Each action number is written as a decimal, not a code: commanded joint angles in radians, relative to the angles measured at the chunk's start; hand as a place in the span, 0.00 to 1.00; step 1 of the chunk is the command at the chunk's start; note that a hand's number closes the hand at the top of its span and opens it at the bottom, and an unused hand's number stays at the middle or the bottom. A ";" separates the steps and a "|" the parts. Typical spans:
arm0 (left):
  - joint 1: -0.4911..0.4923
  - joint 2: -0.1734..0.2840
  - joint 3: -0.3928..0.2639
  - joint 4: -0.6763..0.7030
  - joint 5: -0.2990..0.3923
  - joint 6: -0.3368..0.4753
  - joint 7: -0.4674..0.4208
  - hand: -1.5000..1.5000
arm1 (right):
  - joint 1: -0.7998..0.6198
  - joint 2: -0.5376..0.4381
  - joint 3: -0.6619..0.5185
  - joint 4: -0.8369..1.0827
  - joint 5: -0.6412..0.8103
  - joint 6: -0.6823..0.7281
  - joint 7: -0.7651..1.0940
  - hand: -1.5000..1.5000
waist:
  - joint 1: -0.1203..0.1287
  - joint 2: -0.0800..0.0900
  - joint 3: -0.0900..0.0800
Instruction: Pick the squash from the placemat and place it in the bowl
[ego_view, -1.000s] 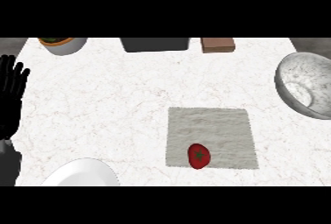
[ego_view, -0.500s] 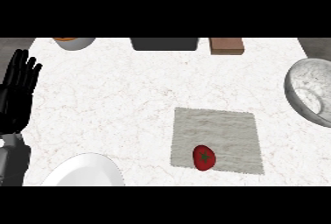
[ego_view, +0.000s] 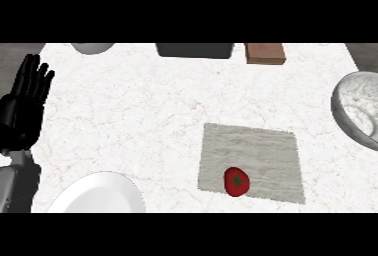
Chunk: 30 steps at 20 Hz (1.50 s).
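One hand shows: the left hand (ego_view: 26, 102) rests at the counter's nine-o'clock edge, fingers straight, upright and held together, holding nothing; the right hand is out of view. The squash (ego_view: 236, 181), red with a dark green star, lies on the grey placemat (ego_view: 251, 150) near its six-o'clock edge, presumably set there for pickup. It sits well apart from the left hand, toward four o'clock. The bowl (ego_view: 354, 112) waits at three o'clock, cut by the frame.
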<state>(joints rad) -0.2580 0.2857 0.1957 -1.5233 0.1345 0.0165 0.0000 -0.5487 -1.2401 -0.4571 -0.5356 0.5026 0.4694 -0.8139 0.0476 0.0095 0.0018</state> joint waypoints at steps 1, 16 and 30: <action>-0.029 0.005 0.007 0.022 0.005 -0.004 0.000 0.50 | -0.073 0.029 0.087 -0.011 0.012 0.167 -0.077 1.00 | 0.001 0.003 -0.001; -0.026 0.018 0.034 0.065 -0.008 -0.004 -0.015 0.50 | -0.170 0.337 0.312 -0.050 0.093 -0.029 0.112 1.00 | -0.033 -0.004 -0.001; 0.029 0.000 0.017 -0.002 -0.005 -0.017 -0.011 0.50 | -0.243 0.553 0.206 0.227 0.034 -0.124 0.257 0.00 | -0.009 0.000 0.001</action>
<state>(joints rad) -0.2695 0.2830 0.2136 -1.4874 0.1240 0.0120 -0.0159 -0.7725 -0.7175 -0.1955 -0.3828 0.5906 0.3194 -0.5401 0.0286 0.0094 0.0020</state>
